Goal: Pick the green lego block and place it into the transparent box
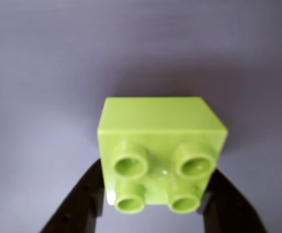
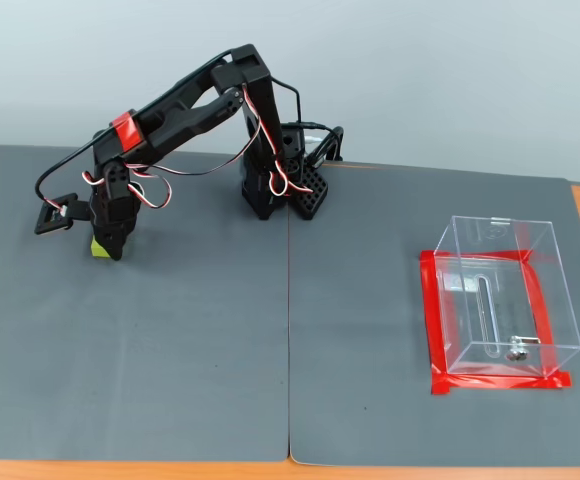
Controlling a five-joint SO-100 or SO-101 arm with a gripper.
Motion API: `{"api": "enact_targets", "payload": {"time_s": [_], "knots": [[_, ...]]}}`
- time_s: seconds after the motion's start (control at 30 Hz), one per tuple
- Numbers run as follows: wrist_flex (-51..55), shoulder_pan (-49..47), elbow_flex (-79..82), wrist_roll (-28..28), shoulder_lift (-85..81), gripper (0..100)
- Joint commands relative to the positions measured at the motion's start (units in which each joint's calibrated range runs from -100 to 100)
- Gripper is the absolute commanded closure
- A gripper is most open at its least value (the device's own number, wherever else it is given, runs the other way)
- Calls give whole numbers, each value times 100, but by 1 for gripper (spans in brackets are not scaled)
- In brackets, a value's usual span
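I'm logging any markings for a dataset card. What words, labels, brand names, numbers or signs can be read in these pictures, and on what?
None can be read.
The green lego block: stud tops blurred in the wrist view, no lettering legible.
The gripper, the arm and the transparent box: no print visible in the fixed view.
The red tape and grey mat: plain.

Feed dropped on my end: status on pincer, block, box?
Pincer shut on green lego block. Transparent box empty, far right in fixed view. Gray mat between them bare.
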Motion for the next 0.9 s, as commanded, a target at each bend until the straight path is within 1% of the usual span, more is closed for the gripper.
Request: {"api": "enact_targets", "payload": {"time_s": [0.0,0.2,0.5,0.7,0.87], "knots": [[40,-51,-11,4,-634,87],[48,-51,-11,14,-1219,87],[48,-200,-29,20,-2728,87],[48,-551,-119,25,-3364,87],[48,-998,-318,218,-3703,87]]}}
